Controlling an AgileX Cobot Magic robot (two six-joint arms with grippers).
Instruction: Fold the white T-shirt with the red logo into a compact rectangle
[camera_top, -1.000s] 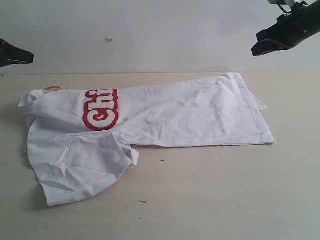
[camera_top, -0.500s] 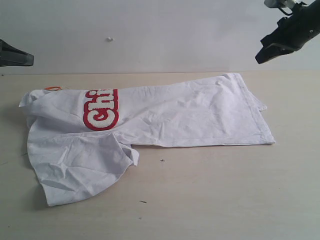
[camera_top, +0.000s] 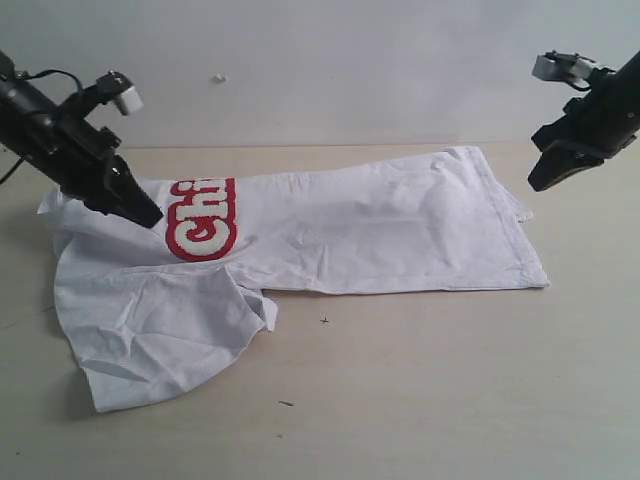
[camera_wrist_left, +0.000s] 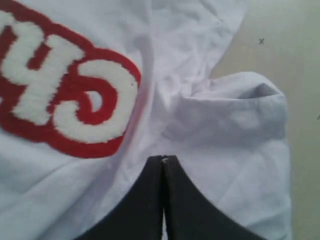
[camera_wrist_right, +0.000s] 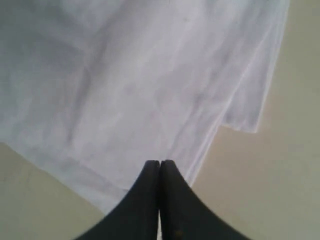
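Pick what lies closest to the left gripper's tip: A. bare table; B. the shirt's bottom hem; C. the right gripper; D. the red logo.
D: the left gripper, jaws together, is over the white T-shirt right beside the red logo, while the hem end lies across the table near the right gripper.

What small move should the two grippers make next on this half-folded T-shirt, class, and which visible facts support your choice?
Probably open both jaws before lowering. The left gripper is shut over the white T-shirt beside the red logo, the right gripper shut near its hem; neither holds cloth, and a sleeve lies unfolded.
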